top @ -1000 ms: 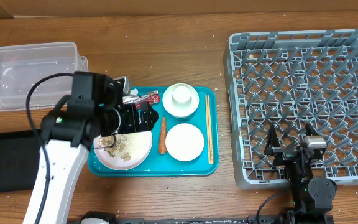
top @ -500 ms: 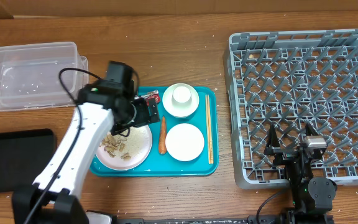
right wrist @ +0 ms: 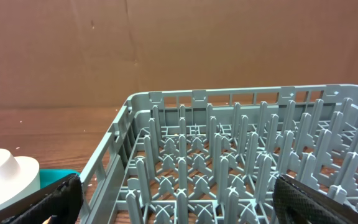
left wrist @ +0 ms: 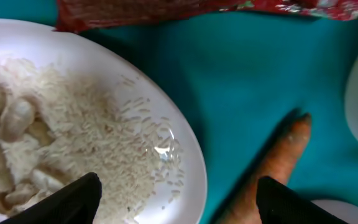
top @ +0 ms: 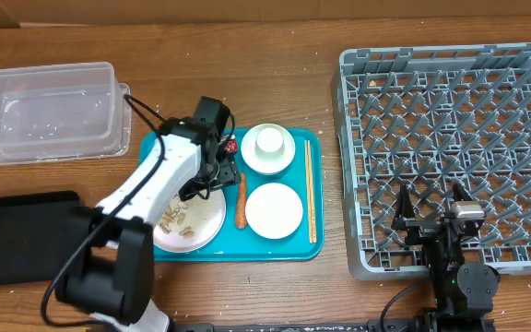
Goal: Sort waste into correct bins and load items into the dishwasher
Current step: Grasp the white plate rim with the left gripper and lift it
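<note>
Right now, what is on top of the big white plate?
Beige food scraps and loose rice grains lie on the large plate. From overhead, the left arm covers the plate's upper edge, so anything there is hidden.

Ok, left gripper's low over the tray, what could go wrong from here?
The left gripper has open jaws spanning the plate rim, with the carrot right at one finger. Closing here could catch the rim and tip scraps onto the tray. That finger might also push the carrot aside instead of gripping it.
</note>
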Available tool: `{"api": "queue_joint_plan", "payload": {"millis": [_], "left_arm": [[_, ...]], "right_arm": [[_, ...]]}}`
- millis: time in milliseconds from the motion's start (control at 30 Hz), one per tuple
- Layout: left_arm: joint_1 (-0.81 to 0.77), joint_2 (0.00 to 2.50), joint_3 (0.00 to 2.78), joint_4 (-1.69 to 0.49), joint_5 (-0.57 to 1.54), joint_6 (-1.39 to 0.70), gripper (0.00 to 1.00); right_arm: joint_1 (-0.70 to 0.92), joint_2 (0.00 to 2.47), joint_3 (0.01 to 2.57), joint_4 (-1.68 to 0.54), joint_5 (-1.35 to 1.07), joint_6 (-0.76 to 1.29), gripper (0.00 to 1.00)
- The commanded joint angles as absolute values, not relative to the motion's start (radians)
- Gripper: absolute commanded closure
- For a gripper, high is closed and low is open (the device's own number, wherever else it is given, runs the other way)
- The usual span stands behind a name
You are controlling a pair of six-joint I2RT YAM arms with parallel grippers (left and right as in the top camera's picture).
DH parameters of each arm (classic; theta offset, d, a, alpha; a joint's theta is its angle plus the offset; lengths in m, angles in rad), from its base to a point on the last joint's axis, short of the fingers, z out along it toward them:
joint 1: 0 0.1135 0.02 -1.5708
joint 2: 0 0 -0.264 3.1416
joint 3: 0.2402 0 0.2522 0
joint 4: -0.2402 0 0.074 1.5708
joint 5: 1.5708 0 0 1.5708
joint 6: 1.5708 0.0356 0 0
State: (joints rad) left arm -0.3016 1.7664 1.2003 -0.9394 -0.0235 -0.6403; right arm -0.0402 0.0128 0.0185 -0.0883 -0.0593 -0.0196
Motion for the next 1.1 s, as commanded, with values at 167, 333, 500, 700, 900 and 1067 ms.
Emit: {"api": "queue_joint_plan", "payload": {"millis": [167, 333, 500, 700, 900, 1067], "left_arm": [[-0.308, 1.897, 1.215, -0.892, -0.025, -0.666, 0.29], [-0.309, 1.900, 1.215, -0.873, -0.034, -0.666, 0.33], [-0.309, 1.900, 1.215, -0.849, -0.065, -0.666, 0.36], [-0.310, 1.905, 1.215, -0.840, -0.116, -0.665, 0.41], [-0.331, 1.906, 1.215, -0.839, -0.131, -0.667, 0.56], [-0.363, 1.906, 1.215, -0.837, -0.142, -0.670, 0.55]], "right_arm": [[-0.045, 0.003, 0.008, -0.080, -0.054, -0.023, 0.00], [-0.045, 0.003, 0.008, -0.081, -0.054, -0.023, 0.00], [-0.045, 0.003, 0.008, -0.081, -0.054, -0.023, 0.00], [-0.045, 0.003, 0.008, -0.080, -0.054, -0.023, 0.00], [-0.045, 0.003, 0.008, -0.081, -0.054, -0.023, 0.00], [-0.045, 0.003, 0.008, -0.080, -0.054, -0.023, 0.00]]}}
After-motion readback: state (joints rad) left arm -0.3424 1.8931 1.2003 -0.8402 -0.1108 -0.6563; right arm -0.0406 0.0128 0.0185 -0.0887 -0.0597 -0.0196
